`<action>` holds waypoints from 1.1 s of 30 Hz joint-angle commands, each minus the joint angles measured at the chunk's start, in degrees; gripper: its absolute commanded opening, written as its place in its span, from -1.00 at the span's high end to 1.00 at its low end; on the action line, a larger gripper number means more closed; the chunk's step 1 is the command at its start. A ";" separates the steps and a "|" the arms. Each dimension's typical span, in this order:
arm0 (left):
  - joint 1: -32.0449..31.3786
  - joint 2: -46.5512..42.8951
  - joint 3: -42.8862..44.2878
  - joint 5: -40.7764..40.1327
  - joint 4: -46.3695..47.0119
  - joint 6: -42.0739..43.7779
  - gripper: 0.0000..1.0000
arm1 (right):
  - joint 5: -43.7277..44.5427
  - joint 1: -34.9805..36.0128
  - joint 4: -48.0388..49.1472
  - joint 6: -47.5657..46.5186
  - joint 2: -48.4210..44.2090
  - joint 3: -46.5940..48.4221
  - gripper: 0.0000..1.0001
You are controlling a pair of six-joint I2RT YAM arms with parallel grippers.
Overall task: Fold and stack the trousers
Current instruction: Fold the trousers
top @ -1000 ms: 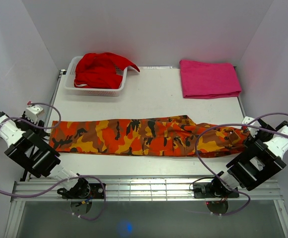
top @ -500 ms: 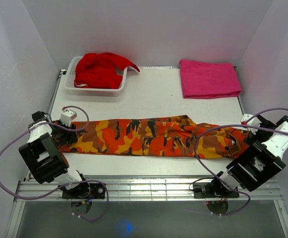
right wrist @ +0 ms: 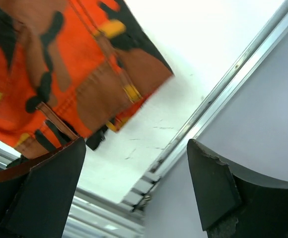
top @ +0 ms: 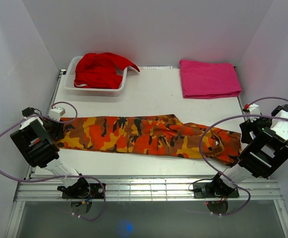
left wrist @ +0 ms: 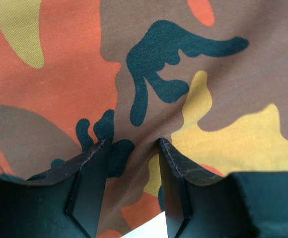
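- The trousers (top: 144,136) lie stretched out long across the middle of the white tabletop (top: 149,104), from the left side to the right side.
- They are orange, red, yellow, brown and black, in blotchy patches.
- The right end of the trousers dips toward the near edge of the tabletop. The left end sits a bit farther back.
- The left gripper (top: 58,130) is at the left end of the trousers.
- In the left wrist view, the left gripper (left wrist: 131,144) has its two black fingers (left wrist: 89,173) partly open, down at the cloth. The trousers (left wrist: 59,74) fill nearly the whole view there, and a tiny bit of white tabletop peeks out low between the fingers.
- The right gripper (top: 247,130) is just beside the right end of the trousers.
- In the right wrist view, the right gripper (right wrist: 136,141) has its fingers spread wide apart and holds nothing. Bare tabletop, the metal rail and grey wall show between them.
- The end of the trousers (right wrist: 59,64) with the belt loops lies past the left finger in that view. A metal rail (right wrist: 218,99) runs along the tabletop edge.
- At the back left stands a white basket (top: 70,82) with a red garment (top: 99,69) heaped in it.
- At the back right lies a folded pink cloth (top: 208,78), well apart from the trousers.
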 commanded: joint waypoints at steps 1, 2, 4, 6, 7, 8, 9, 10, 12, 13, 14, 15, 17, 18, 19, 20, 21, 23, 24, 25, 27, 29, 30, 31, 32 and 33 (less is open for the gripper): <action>1.92 4.31 -0.32 -10.47 1.57 2.42 -0.11 | 1.36 -0.33 -0.90 14.12 -1.93 0.91 -0.75; 1.92 4.05 -0.14 -9.60 1.13 2.16 -0.15 | 1.63 -0.33 -0.64 15.70 -2.72 -0.58 -0.75; 1.75 2.30 0.82 -4.43 -2.36 1.54 -0.18 | 1.63 -0.24 -1.25 19.13 -3.16 -1.82 -0.73; 1.49 -1.55 1.53 0.41 -4.84 1.45 -0.20 | 0.15 0.11 -2.74 20.11 -2.64 -2.44 -0.71; 0.96 -3.32 1.53 4.52 -6.41 1.36 -0.21 | -0.21 0.29 -4.14 20.98 -1.59 -2.44 -0.69; -0.26 -5.16 1.36 6.39 -7.04 1.80 -0.22 | -0.48 1.25 -4.50 21.60 -0.80 -2.52 -0.62; -1.06 -9.36 1.01 8.23 -7.48 2.15 -0.22 | -1.00 1.78 -4.94 22.13 0.08 -2.44 -0.58; -1.76 -11.57 0.05 10.25 -7.66 2.33 -0.24 | -1.36 2.39 -5.20 22.57 2.00 -2.52 -0.53; -5.08 -16.92 -1.10 13.78 -7.40 2.16 -0.27 | -2.15 4.33 -4.51 25.55 3.68 -2.87 -0.39; -7.80 -18.35 -2.15 14.66 -7.31 1.98 -0.27 | -2.33 5.55 -3.37 27.91 5.17 -3.49 -0.37; -9.14 -19.58 -2.86 14.93 -7.31 1.98 -0.27 | -2.33 6.17 -2.32 29.33 5.79 -3.49 -0.37; -10.54 -20.72 -3.56 14.93 -7.22 1.89 -0.27 | -2.15 6.70 -1.26 30.82 6.41 -4.10 -0.36; -14.05 -23.37 -6.19 14.58 -5.82 1.02 -0.28 | -1.10 7.84 1.20 33.98 7.91 -4.72 -0.36; -15.20 -23.89 -6.99 13.97 -5.47 0.66 -0.28 | 0.21 7.94 3.04 37.57 8.35 -4.90 -0.36; -16.08 -24.16 -7.69 13.79 -4.77 -0.30 -0.28 | 0.66 7.94 3.32 38.73 8.87 -5.16 -0.36; -16.96 -24.60 -8.83 13.62 -4.32 -0.92 -0.28 | 1.01 7.85 3.23 39.44 8.79 -5.42 -0.38; -18.28 -24.60 -9.45 13.27 -3.97 -1.62 -0.28 | 1.53 7.85 2.97 40.58 8.44 -5.86 -0.40; -19.78 -24.08 -11.11 13.00 -2.39 -3.99 -0.28 | 2.24 7.67 3.14 41.64 5.81 -7.78 -0.50; -20.05 -23.81 -11.65 13.00 -2.04 -4.61 -0.28 | 2.85 7.59 3.23 42.25 4.58 -8.58 -0.53; -20.48 -23.64 -12.09 13.00 -1.42 -5.66 -0.28 | 3.21 7.41 3.06 43.22 1.96 -9.55 -0.57; -21.80 -23.37 -13.92 12.56 -0.54 -6.72 -0.28 | 4.69 6.62 3.23 44.10 -1.04 -12.10 -0.63; -22.77 -23.46 -15.07 11.68 0.69 -7.51 -0.28 | 5.32 4.52 3.67 45.51 -5.00 -13.59 -0.66; -23.47 -23.63 -16.04 11.59 0.95 -7.69 -0.28 | 5.58 3.73 3.67 45.95 -6.14 -14.64 -0.71; -23.82 -23.55 -16.40 11.16 1.30 -7.86 -0.28 | 5.84 2.06 3.58 46.82 -7.63 -15.09 -0.75; -24.18 -23.64 -16.75 10.98 1.39 -8.13 -0.28 | 5.93 1.35 3.32 47.44 -8.08 -15.53 -0.76; -24.79 -23.64 -16.92 10.80 1.57 -8.30 -0.28 | 6.20 0.91 3.06 47.88 -8.35 -16.66 -0.77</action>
